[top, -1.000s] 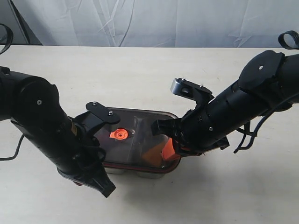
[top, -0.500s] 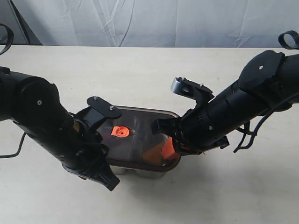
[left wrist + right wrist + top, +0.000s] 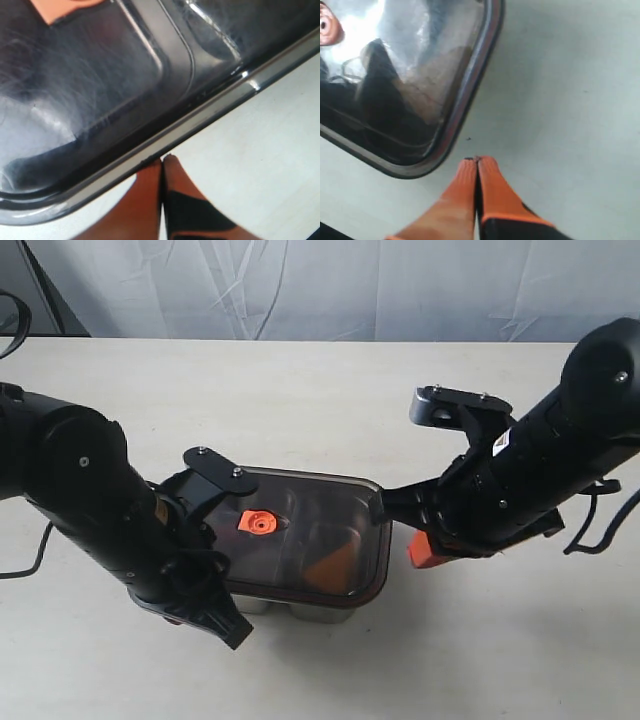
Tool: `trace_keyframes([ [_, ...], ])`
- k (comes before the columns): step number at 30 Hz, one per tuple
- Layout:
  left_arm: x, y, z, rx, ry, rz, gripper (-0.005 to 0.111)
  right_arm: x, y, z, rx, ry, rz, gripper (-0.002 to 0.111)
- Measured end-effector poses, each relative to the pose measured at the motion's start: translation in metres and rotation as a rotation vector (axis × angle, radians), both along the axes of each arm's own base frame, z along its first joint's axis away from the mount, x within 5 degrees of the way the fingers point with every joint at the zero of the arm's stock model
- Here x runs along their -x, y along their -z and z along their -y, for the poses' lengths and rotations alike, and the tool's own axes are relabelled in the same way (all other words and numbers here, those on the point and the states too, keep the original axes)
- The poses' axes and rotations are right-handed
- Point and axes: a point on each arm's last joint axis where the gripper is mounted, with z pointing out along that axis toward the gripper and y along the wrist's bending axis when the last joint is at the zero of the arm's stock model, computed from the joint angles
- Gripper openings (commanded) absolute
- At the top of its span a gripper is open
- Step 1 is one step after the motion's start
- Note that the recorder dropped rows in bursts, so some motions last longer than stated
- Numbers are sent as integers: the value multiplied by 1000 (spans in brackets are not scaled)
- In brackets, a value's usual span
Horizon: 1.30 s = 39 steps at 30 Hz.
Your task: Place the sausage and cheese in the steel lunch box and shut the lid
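Note:
The dark smoky lid (image 3: 310, 525) lies on the steel lunch box (image 3: 300, 612), its orange valve tab (image 3: 257, 523) facing up. The cheese (image 3: 335, 565) shows as an orange wedge through the lid in the right compartment. The sausage is hidden. My left gripper (image 3: 162, 160) is shut and empty, its tips against the lid's rim (image 3: 210, 107) at the box's front left; in the exterior view my arm covers it. My right gripper (image 3: 418, 550) is shut and empty, over the table just right of the lid's corner (image 3: 470, 95), apart from it (image 3: 477, 161).
The pale table (image 3: 330, 400) runs behind and to both sides of the box. A grey cloth backdrop (image 3: 320, 285) hangs at the far edge. Both black arms flank the box closely, the left forearm (image 3: 110, 510) beside its left end.
My right gripper has drawn back to the right, off the lid's right end and onto bare table. The left arm shifted slightly. The lid now sits slightly farther back on the box.

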Motion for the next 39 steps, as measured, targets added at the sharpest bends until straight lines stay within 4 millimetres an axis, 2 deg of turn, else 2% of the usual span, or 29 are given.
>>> trace_keyframes([
  [9, 0, 0, 0, -1, 1, -2, 0, 4, 10, 3, 62, -3, -95, -1],
  [16, 0, 0, 0, -2, 1, -4, 0, 6, 21, -7, 78, -25, -130, -1],
  [39, 1, 0, 0, -2, 0, -6, 0, 2, 24, -12, 42, 16, -107, -1],
])
